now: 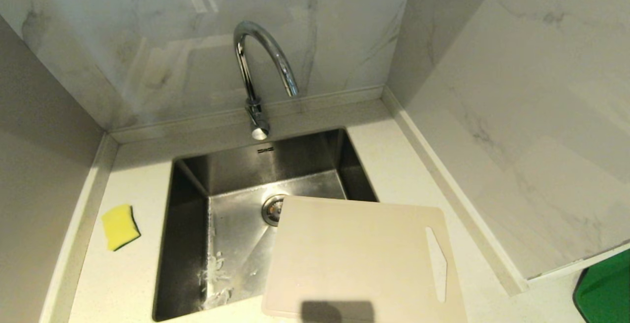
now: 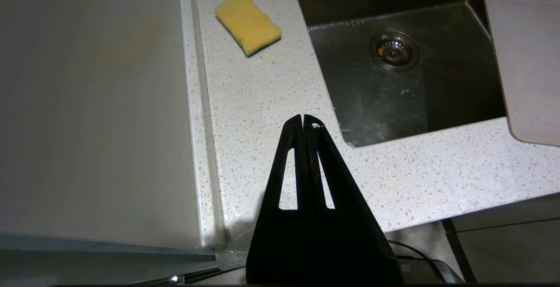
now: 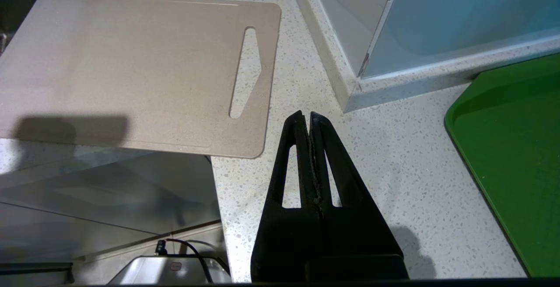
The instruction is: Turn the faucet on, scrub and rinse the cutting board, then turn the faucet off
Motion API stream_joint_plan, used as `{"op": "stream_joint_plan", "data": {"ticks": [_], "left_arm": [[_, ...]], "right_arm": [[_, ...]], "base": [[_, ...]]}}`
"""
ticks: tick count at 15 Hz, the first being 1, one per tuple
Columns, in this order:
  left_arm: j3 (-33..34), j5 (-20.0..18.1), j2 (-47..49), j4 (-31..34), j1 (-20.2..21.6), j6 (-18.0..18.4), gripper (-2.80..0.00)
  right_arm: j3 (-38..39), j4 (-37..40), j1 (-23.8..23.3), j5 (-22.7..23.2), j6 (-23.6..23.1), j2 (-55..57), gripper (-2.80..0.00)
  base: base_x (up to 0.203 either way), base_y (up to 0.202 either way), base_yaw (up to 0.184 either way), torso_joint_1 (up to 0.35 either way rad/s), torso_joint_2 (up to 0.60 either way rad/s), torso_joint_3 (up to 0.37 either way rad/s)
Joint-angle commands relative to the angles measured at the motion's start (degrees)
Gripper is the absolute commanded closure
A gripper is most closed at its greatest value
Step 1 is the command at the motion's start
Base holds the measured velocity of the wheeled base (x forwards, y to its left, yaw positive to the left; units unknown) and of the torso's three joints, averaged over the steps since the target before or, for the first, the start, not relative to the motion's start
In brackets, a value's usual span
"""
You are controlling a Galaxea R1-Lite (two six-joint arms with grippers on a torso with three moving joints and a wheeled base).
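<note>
The cutting board [image 1: 354, 259] overhung the sink [image 1: 189, 244]; a sponge [image 1: 119, 226] lay left, the faucet [image 1: 261, 67] behind.

countertop [image 1: 393, 165] white speckled | on it: sponge [image 1: 120, 226] L, cutting board [image 1: 354, 259] overhanging sink, green tray [image 1: 608, 288] R

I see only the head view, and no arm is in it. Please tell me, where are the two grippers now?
Observer: The left gripper hangs above the counter at the sink's near left corner, fingers shut, holding nothing.
Operator: And the right one?
Observer: The right gripper is above the counter just right of the cutting board, near its slot-handle end, also shut and empty.
Operator: The green thing at my lower right corner, what is it?
Observer: A green tray lying on the counter, to the right of the right gripper.
</note>
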Motion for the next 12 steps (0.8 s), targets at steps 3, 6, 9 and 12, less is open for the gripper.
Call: {"op": "stream_joint_plan", "data": {"ticks": [3, 6, 9, 12], "left_arm": [[0.0, 0.0, -0.2, 0.0, 0.0, -0.1, 0.0], [-0.1, 0.0, -0.2, 0.0, 0.0, 0.0, 0.0], [0.0, 0.0, -0.2, 0.0, 0.0, 0.0, 0.0], [-0.1, 0.0, -0.2, 0.0, 0.0, -0.1, 0.0]], "right_arm": [[0.1, 0.0, 0.0, 0.0, 0.0, 0.0, 0.0], [0.1, 0.0, 0.0, 0.0, 0.0, 0.0, 0.0], [0.1, 0.0, 0.0, 0.0, 0.0, 0.0, 0.0], [0.1, 0.0, 0.0, 0.0, 0.0, 0.0, 0.0]], "base": [[0.0, 0.0, 0.0, 0.0, 0.0, 0.0], [0.0, 0.0, 0.0, 0.0, 0.0, 0.0], [0.0, 0.0, 0.0, 0.0, 0.0, 0.0], [0.0, 0.0, 0.0, 0.0, 0.0, 0.0]]}}
